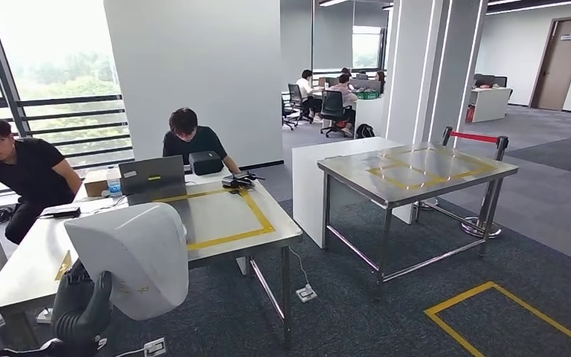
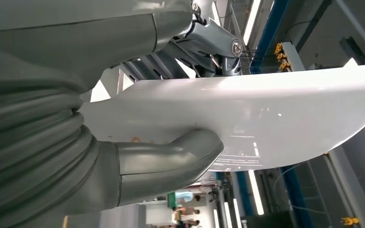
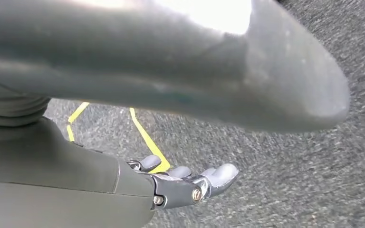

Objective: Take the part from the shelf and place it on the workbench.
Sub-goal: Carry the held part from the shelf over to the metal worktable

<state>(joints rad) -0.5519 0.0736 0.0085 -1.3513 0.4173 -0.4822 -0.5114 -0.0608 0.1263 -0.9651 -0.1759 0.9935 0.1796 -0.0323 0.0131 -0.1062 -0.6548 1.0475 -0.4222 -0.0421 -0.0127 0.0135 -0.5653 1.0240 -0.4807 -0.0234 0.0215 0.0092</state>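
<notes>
Head view: an open office with grey carpet point(image 1: 386, 312) marked by yellow tape, a steel counter point(image 1: 223, 223) with a yellow taped rectangle where two seated people work by a laptop point(image 1: 152, 178), a second steel counter point(image 1: 416, 172) to the right, and, low on the left, the smooth, curved white part point(image 1: 137, 256) held up in front of the near counter by the dark left robot hand point(image 1: 82, 309). Left wrist view: the left robot hand point(image 2: 138, 161) grips the glossy white part point(image 2: 266, 123), its thick grey thumb pressed against one face and its darker fingers on the other. Right wrist view: the right robot hand point(image 3: 190, 183) hangs above the speckled carpet point(image 3: 285, 180) and a yellow tape line, fingers extended and apart, holding nothing.
</notes>
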